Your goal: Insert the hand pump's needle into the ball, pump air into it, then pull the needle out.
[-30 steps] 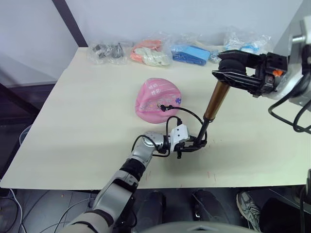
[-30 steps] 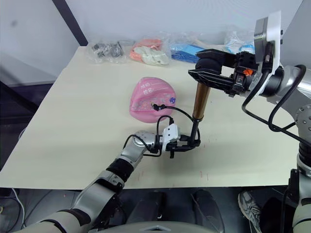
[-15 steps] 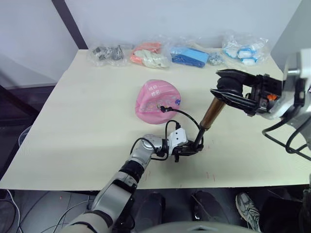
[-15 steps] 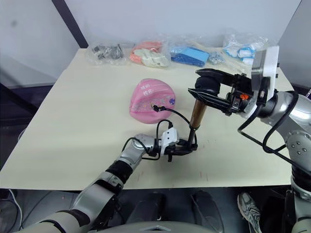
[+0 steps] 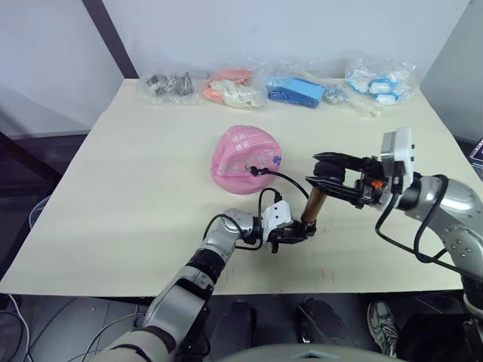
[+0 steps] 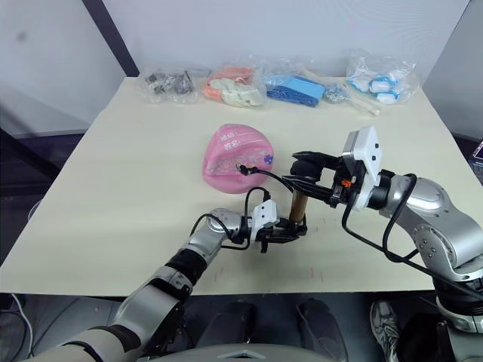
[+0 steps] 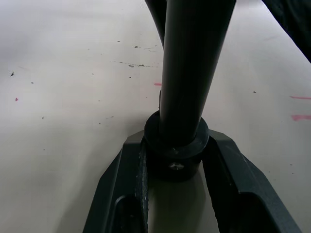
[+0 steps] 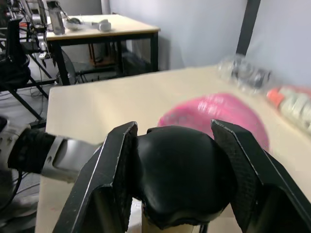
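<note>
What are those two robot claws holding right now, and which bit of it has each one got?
Both hold the hand pump: the left gripper is clamped round its black bottom end on the table, the right gripper round its black T-handle on top.

Table: pale cream top. Along the far edge, a row of clear bags holding dark, orange-and-white and blue items. Near the middle, the ball, pink and saggy, white lettering on top. The thin black hose arcs from the ball's near right side to the hand pump, which stands tilted nearer the front edge. Left gripper closed around the pump's base; right gripper clamped on its black handle.
</note>
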`<state>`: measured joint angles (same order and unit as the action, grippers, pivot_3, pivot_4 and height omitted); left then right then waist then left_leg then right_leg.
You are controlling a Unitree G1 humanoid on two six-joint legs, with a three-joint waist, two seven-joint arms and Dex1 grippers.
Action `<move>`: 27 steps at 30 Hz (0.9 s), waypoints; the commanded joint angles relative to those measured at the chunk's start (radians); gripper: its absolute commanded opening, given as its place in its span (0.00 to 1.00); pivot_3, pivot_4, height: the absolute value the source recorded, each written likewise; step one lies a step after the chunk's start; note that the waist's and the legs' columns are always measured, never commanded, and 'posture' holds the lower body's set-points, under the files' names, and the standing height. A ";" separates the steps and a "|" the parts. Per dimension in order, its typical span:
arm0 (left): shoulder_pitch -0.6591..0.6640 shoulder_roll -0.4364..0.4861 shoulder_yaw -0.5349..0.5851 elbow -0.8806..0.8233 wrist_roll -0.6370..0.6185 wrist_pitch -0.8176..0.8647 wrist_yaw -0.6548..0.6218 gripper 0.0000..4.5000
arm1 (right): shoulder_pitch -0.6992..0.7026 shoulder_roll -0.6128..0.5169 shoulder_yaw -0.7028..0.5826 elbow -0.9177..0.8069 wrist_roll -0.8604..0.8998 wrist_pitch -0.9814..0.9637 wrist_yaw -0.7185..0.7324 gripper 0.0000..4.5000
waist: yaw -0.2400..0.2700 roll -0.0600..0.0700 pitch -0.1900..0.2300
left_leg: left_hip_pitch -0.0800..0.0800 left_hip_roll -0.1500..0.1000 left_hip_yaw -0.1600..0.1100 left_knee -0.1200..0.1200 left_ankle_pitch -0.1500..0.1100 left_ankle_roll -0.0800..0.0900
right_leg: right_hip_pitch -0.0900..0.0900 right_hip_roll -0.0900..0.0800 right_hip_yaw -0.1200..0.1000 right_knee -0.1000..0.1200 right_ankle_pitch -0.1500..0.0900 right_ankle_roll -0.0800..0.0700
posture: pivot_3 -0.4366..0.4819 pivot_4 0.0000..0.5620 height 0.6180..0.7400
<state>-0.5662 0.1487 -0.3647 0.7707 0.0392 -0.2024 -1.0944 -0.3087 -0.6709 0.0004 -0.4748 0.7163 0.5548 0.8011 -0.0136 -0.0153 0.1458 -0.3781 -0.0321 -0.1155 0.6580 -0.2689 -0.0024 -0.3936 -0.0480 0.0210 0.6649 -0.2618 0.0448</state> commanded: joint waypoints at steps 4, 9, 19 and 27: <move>0.038 -0.014 -0.040 0.042 0.030 0.021 -0.031 0.25 | 0.073 0.017 0.106 0.067 -0.098 -0.013 0.032 0.43 | 0.001 0.000 -0.001 | 0.000 0.000 -0.001 0.000 0.000 0.001 | 0.001 0.000 -0.001 -0.001 0.000 0.000 | 0.48 0.27 1.00; 0.035 -0.025 -0.038 0.046 0.027 0.015 -0.034 0.25 | 0.092 0.036 0.134 0.106 -0.157 -0.047 0.040 0.43 | 0.002 0.001 -0.001 | 0.000 -0.001 -0.001 0.000 0.000 0.001 | 0.001 0.000 -0.001 -0.002 0.000 0.000 | 0.48 0.27 1.00; 0.047 -0.041 -0.045 0.036 0.026 0.007 -0.042 0.25 | -0.009 -0.006 -0.028 0.021 -0.015 0.031 0.048 0.43 | 0.006 0.001 -0.004 | -0.001 -0.001 -0.002 0.000 0.000 0.001 | 0.002 -0.001 -0.002 -0.002 0.000 0.000 | 0.48 0.27 1.00; 0.046 -0.047 -0.051 0.047 0.044 0.009 -0.038 0.25 | -0.179 -0.137 -0.194 -0.012 0.208 0.195 0.045 0.43 | 0.006 0.004 -0.002 | -0.002 -0.001 -0.004 0.000 -0.001 0.001 | 0.001 -0.002 -0.004 -0.003 0.000 0.000 | 0.48 0.27 1.00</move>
<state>-0.5478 0.1042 -0.3640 0.7760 0.0378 -0.2132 -1.1113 -0.4493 -0.7855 -0.1257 -0.4523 0.8835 0.7513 0.8452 -0.0072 -0.0113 0.1442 -0.3804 -0.0334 -0.1193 0.6582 -0.2695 -0.0013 -0.3924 -0.0499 0.0172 0.6625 -0.2620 0.0450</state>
